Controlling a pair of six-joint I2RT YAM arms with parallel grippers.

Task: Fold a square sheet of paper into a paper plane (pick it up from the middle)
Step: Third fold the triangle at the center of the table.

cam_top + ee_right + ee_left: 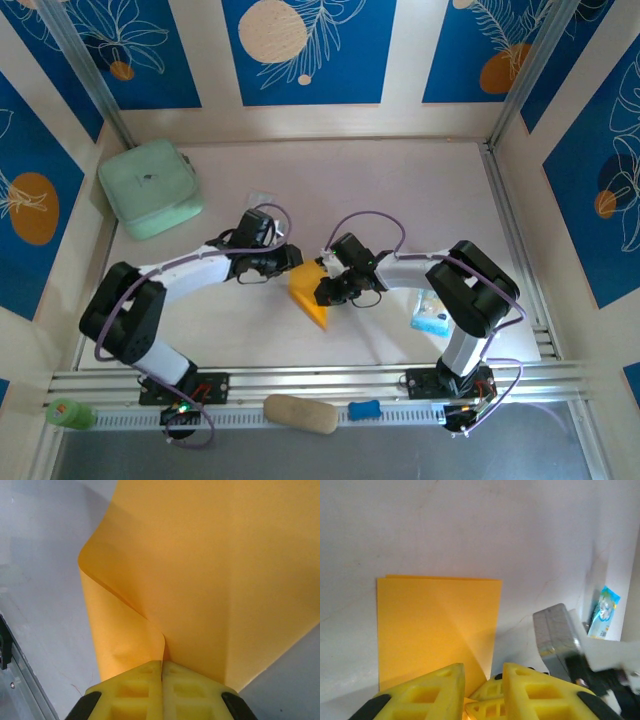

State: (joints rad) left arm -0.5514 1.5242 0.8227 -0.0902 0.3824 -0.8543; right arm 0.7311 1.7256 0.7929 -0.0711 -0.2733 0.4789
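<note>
Where the 2 arms meet at the middle of the pale, matte table, the square sheet of paper lies between their tips, thin, smooth and orange-yellow. From the top camera it reads as a narrow, slanted wedge. The right gripper has its 2 ribbed yellow fingers pressed together on the sheet, pinching a soft curl where one layer bends up and over another without a sharp crease. In the left wrist view the paper looks rectangular and flat on the table, with a second layer's edge peeking out along its far side and a faint diagonal crease running toward the near corner. The left gripper hangs over that near edge with its jaws apart, the other arm's yellow lattice fingertips showing in the gap. A puffy mint-green pouch sits at the far left corner, well apart, and a glossy blue-and-white packet lies by the right arm.
</note>
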